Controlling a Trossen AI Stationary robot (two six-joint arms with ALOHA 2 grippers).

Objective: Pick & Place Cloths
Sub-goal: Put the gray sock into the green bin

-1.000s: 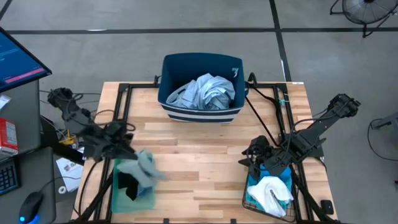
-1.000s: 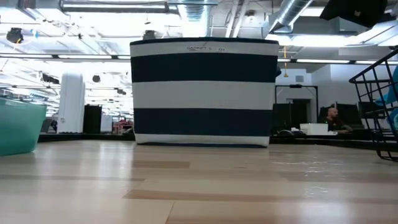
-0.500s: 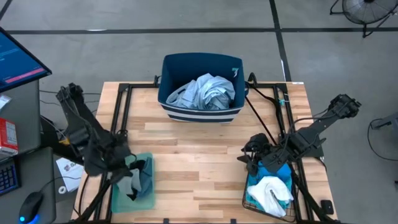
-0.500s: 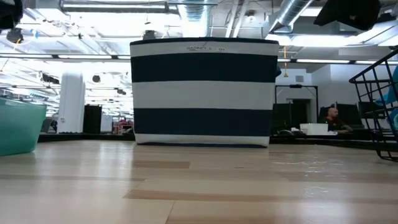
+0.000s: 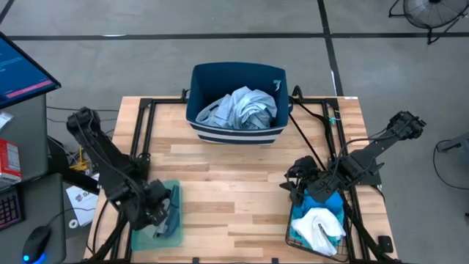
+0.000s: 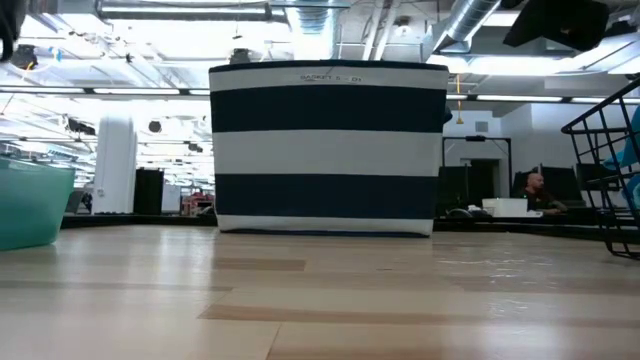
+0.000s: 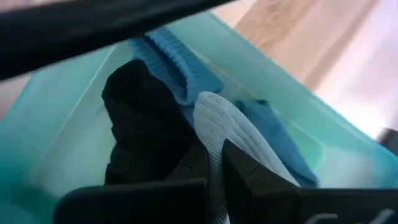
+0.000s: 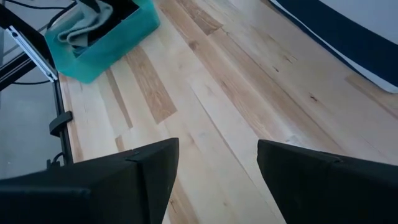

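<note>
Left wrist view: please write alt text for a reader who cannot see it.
The left gripper is shut on a grey-blue cloth inside the pale green tray. A small black cloth and a bright blue cloth lie beside it.

Overhead, straight down on the whole desk [image 5: 242, 183]. Low, level across the boards toward the striped bin [image 6: 327, 148], also seen from above. Left wrist, pressed close inside the green tray [image 7: 292, 134]. Right wrist, angled across bare desk toward that same tray.
</note>
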